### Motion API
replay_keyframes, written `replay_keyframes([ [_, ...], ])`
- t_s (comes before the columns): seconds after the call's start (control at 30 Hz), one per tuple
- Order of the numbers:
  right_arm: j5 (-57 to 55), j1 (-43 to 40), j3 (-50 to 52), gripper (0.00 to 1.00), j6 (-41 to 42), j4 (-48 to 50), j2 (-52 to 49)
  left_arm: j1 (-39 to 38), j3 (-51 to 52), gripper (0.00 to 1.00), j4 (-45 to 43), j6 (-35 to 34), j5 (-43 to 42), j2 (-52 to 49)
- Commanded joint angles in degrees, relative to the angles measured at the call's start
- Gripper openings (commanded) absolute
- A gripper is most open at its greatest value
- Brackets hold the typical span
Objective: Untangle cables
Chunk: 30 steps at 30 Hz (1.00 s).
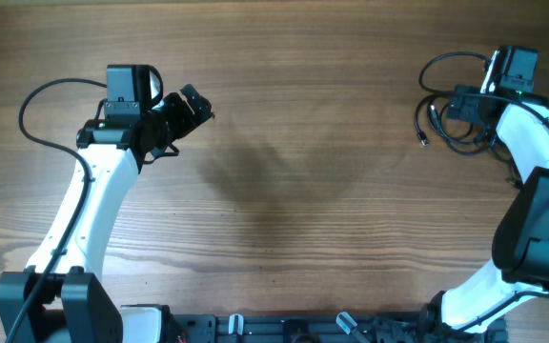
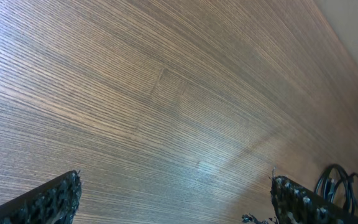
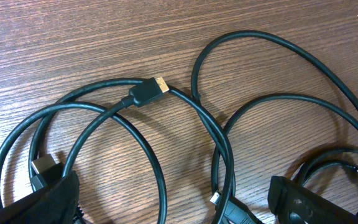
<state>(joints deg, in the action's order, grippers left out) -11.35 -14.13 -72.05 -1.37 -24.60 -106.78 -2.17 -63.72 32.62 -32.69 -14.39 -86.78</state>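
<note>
We are looking at a brown wooden table [image 1: 284,191] with a visible grain. The thin black flexible cables [image 1: 449,122] are lying in a loose tangle on the table's far right part, well away from its middle.

The right gripper [image 1: 465,103] is hanging directly over this tangle at the table's far right. In the right wrist view we are seeing its two dark fingers spread wide, one at each lower corner, so this gripper [image 3: 174,199] is released and grasping nothing. The cables [image 3: 227,155] are lying flat on the table [image 3: 73,37] between and under the fingers, with several round loops crossing over each other. A black plug with a gold-coloured metal tip [image 3: 148,92] is resting across two of the loops. A second, blocky black plug [image 3: 42,169] is sitting by the left finger, partly hidden by it. We cannot tell whether either finger is touching a cord.

The left gripper [image 1: 191,107] is hovering above the table just left of its middle, well apart from the cables. In the left wrist view its textured fingertips are standing wide apart over bare wood [image 2: 166,93], so this gripper [image 2: 174,196] is also released and empty. A few black cable loops [image 2: 339,180] are showing just beyond its right fingertip, towards the table's right side.
</note>
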Motion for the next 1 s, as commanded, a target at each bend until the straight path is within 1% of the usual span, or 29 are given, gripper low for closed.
replay_keyframes([
  [0.0,0.9,0.1,0.5,1.00,0.2,0.2,-1.0,0.2,0.1,1.00,-0.2,0.1,0.6,-0.3],
  [0.17,0.9,0.1,0.5,1.00,0.2,0.3,-0.3,0.2,0.1,1.00,-0.2,0.1,0.6,-0.3],
  [0.3,0.9,0.2,0.5,1.00,0.2,0.3,3.3,0.2,0.1,1.00,-0.2,0.1,0.6,-0.3],
  [0.73,0.9,0.2,0.5,1.00,0.2,0.3,27.5,0.2,0.1,1.00,-0.2,0.1,0.6,-0.3],
  [0.97,0.9,0.2,0.5,0.99,0.3,0.1,38.7,0.2,0.1,1.00,-0.2,0.1,0.6,-0.3],
])
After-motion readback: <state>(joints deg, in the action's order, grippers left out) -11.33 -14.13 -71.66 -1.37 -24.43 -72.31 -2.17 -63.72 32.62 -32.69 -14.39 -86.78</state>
